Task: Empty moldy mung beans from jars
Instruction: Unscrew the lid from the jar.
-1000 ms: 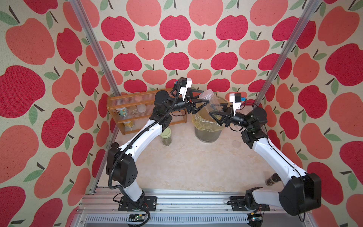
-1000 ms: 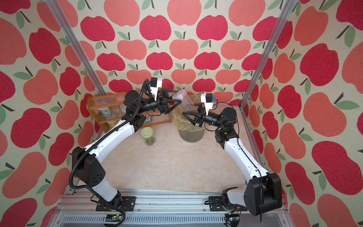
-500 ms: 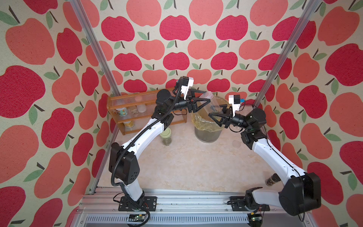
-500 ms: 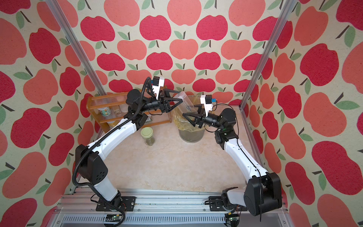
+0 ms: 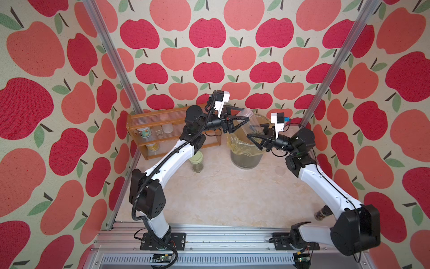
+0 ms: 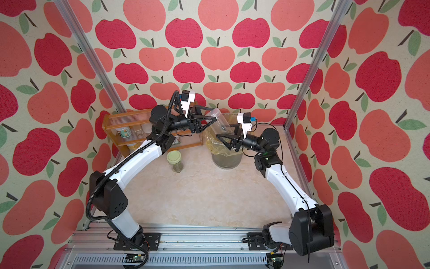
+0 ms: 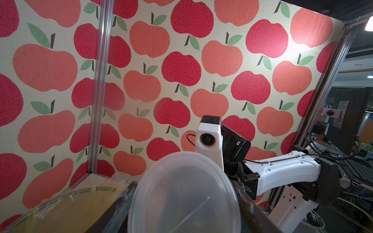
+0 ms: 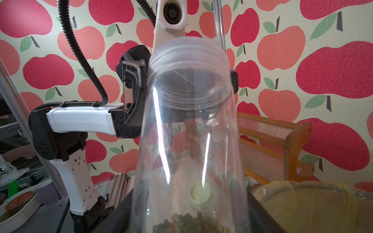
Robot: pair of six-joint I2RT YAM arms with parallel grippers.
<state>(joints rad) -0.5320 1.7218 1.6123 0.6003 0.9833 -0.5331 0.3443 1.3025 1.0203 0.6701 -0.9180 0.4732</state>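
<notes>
Clear jar [image 5: 252, 123] sat tilted over the bin [image 5: 246, 160], clamped by the right gripper [image 5: 256, 131], beans [image 8: 191, 223] at its base; left gripper [image 5: 246, 114] was part open around the lid [image 7: 184, 193]. Probably needed a steady twist, jar held firm.

High stereo pair; close, seemingly opposed wrist views.

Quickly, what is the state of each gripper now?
Left gripper: part open around the clear lid.
Right gripper: closed on the clear jar.
</notes>
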